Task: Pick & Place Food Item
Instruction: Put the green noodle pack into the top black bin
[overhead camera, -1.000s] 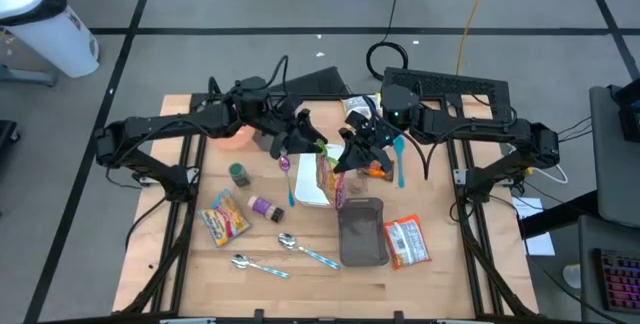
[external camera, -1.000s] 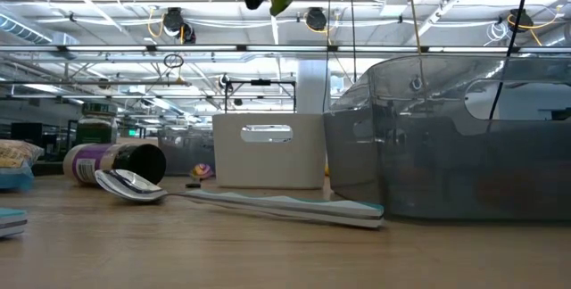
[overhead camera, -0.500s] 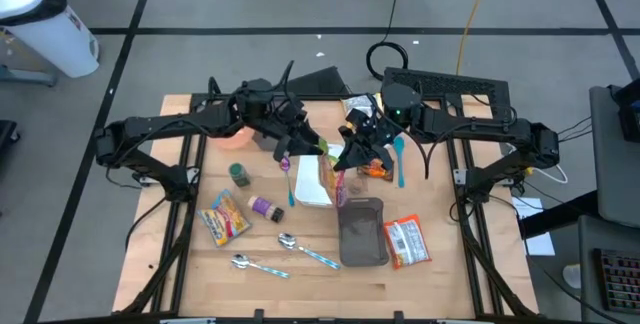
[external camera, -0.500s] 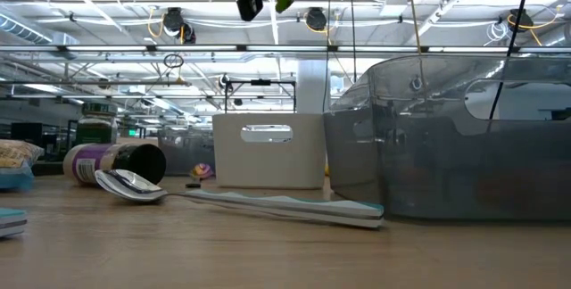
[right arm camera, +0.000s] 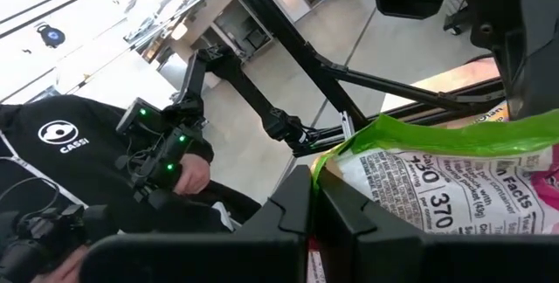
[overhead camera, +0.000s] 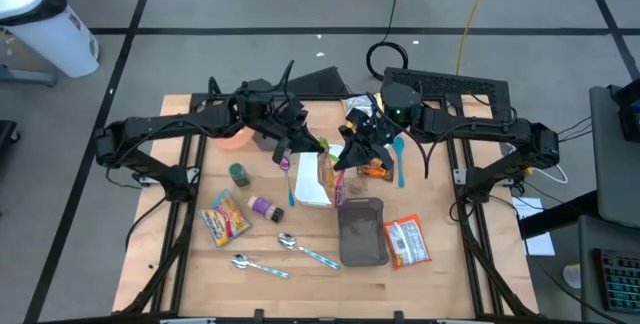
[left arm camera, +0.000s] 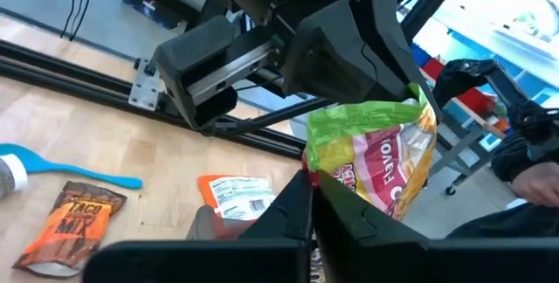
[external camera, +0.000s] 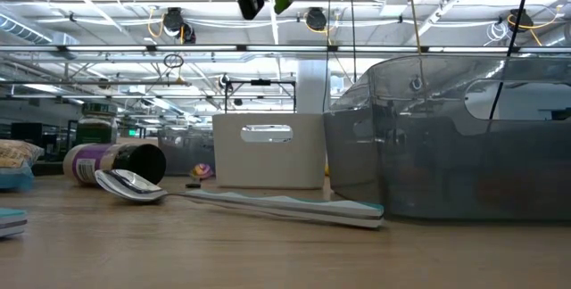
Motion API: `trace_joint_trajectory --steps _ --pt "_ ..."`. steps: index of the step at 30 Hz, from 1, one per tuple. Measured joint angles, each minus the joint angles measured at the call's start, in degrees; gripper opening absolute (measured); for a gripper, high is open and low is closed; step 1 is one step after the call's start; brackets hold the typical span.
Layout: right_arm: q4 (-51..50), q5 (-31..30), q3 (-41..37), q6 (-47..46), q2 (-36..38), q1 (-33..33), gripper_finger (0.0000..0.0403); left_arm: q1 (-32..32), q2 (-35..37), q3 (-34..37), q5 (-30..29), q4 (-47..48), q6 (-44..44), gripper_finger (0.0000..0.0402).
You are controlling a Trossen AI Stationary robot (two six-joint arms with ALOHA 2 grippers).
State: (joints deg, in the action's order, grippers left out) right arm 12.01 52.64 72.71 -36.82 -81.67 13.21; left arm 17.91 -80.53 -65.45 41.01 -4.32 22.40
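**Sam:** Looking down, what is the biggest thing you see?

**Mia:** The wooden counter (overhead camera: 180, 274). Both dark arms reach over the middle of it.

**Sam:** And on it?

**Mia:** A grey see-through tub (overhead camera: 362, 232) sits near the front. Just behind it is a white box (overhead camera: 308, 184). A red and white packet (overhead camera: 406, 242) lies right of the tub. A yellow snack packet (overhead camera: 226, 216) lies to the left, with a purple can (overhead camera: 265, 207) on its side nearby.

**Sam:** Where is the food bag?

**Mia:** The green and yellow chip bag (overhead camera: 329, 172) hangs in the air over the white box, between the two grippers.

**Sam:** Who holds it?

**Mia:** The right gripper (overhead camera: 343, 158) is pinched tight on the bag's top edge. The left gripper (overhead camera: 318, 148) is squeezed closed on that same edge from the other side.

**Sam:** Any small things?

**Mia:** Two metal spoons: one with a light blue handle (overhead camera: 305, 251), and one more (overhead camera: 257, 265) close to the front edge. A green-lidded jar (overhead camera: 239, 174) stands left of the white box.
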Motion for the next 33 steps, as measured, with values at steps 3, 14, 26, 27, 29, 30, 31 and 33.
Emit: trace_joint_trajectory --steps 3,14,26,27,29,30,31,33 --pt "0.14 -0.02 0.0 0.08 0.0 0.0 0.0001 0.0 0.0 0.0 0.0 0.0 -0.16 0.0005" --pt "0.61 -0.08 0.0 -3.44 0.0 0.67 0.0084 0.11 0.0 0.0 -0.04 0.02 -0.21 0.0002" --pt "0.53 0.5 -0.01 -7.29 1.35 10.0 0.0175 0.78 0.0 0.04 -0.39 -0.32 0.63 0.0001" --pt "0.5 0.52 -0.02 -7.12 1.57 10.99 0.0177 1.03 0.0 0.04 -0.41 -0.65 1.09 0.0001" --pt "0.92 -0.09 0.0 -5.88 2.04 12.61 0.0178 1.71 0.0 0.04 -0.56 -2.22 2.83 0.0001" --pt "0.71 -0.14 0.0 -5.13 2.52 13.52 0.0177 2.05 0.0 0.04 -0.79 -3.42 3.95 0.0001" --pt "0.53 -0.34 0.0 -4.31 2.88 14.34 0.0176 2.37 0.01 0.04 -1.56 -4.58 4.91 0.0001" --pt "0.7 -2.96 0.0 -2.17 3.48 15.12 0.0173 2.95 0.02 0.04 -3.86 -6.52 6.35 0.0001"
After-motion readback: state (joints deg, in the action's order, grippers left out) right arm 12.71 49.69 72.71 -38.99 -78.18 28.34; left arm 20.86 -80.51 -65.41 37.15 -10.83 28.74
